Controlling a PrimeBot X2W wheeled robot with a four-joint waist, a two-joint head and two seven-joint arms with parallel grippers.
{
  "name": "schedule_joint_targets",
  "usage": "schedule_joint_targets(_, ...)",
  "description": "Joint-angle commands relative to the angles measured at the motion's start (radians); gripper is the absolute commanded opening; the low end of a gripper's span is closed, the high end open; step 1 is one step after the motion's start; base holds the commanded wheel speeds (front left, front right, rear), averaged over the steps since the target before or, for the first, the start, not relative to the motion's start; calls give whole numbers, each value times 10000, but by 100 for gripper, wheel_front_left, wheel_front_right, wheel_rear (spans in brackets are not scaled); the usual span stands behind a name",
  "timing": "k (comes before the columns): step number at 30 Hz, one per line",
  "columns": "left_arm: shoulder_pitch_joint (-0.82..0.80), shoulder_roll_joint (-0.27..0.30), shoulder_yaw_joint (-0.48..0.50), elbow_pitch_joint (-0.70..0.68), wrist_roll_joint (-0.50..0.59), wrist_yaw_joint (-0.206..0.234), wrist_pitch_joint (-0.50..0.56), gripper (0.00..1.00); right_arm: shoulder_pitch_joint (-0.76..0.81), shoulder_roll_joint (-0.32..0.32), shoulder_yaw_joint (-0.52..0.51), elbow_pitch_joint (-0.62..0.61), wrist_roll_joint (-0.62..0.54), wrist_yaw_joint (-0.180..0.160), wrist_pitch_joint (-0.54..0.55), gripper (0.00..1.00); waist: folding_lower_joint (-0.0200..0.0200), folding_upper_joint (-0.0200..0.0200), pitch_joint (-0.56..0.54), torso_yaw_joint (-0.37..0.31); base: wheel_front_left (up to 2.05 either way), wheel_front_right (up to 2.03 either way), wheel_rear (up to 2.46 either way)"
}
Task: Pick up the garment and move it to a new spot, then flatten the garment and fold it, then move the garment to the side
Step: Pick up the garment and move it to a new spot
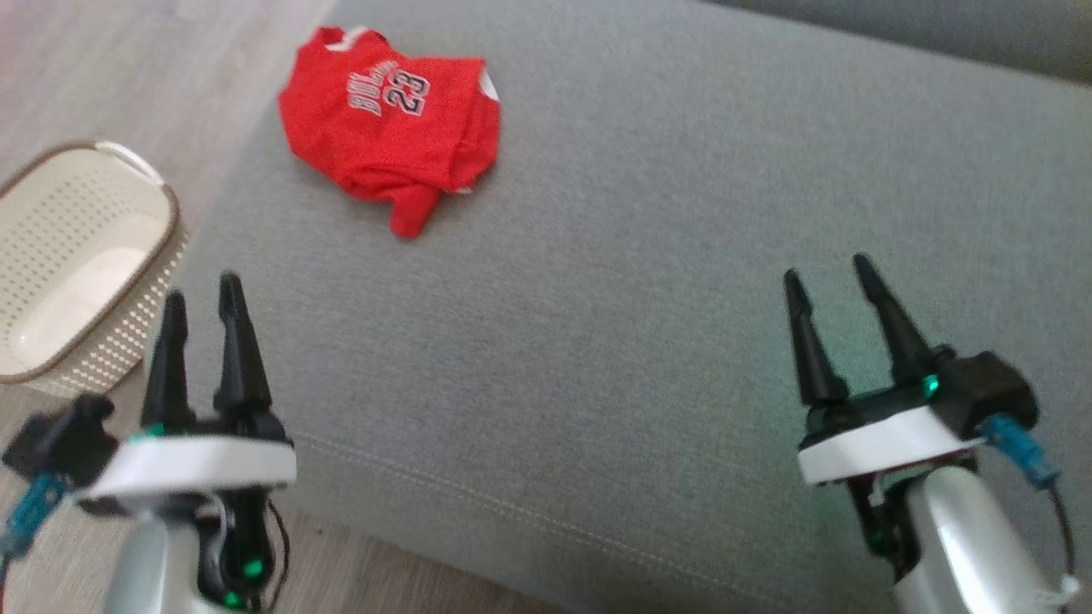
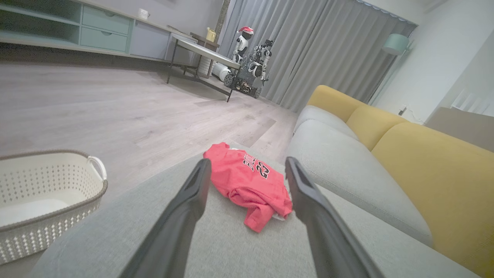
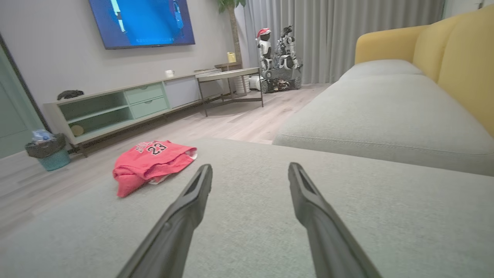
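Head view: red jersey (image 1: 388, 128) noted lying crumpled on the grey cushion (image 1: 614, 281), toward its far left corner, number print facing up, one loose end trailing toward the robot. On the floor just beside the cushion's left edge a white basket (image 1: 141, 328) is seen. Near the cushion's near left edge the left gripper (image 1: 202, 290) is held, fingers apart, nothing between them. Over the near right part of the cushion the right gripper (image 1: 827, 269) is held, fingers likewise apart and empty. Both are well apart from the jersey; no contact is made

Left wrist view: jersey is framed ahead between the two fingers, so the left arm is judged the better lined up for a first reach

Right wrist view: jersey is seen off to the left of the fingers, well ahead

Progress, as judged: nothing of the task is done. Garment not yet picked up, not moved to a new spot, not flattened (bunched, layers overlapped), not folded, not set aside. All steps are left; the pick-up is taken to be the step in hand
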State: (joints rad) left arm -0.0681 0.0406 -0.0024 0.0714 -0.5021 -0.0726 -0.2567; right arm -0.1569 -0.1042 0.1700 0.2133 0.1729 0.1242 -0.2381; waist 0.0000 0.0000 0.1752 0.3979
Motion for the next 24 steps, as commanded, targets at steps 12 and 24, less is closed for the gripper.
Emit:
schedule_joint_targets(12,-3664,340,133,3050,729,-514,-23,100,-1156,-302,-1473,-2082,-1037,65,748,100,0,0,1977,-953,0,0,0)
schedule_joint_targets(24,-7482,1635,-581,7170,1040,-565,599,100,-1558,-386,-1309,-3577,-1346,65,1310,100,0,0,3062,-1912,0,0,0)
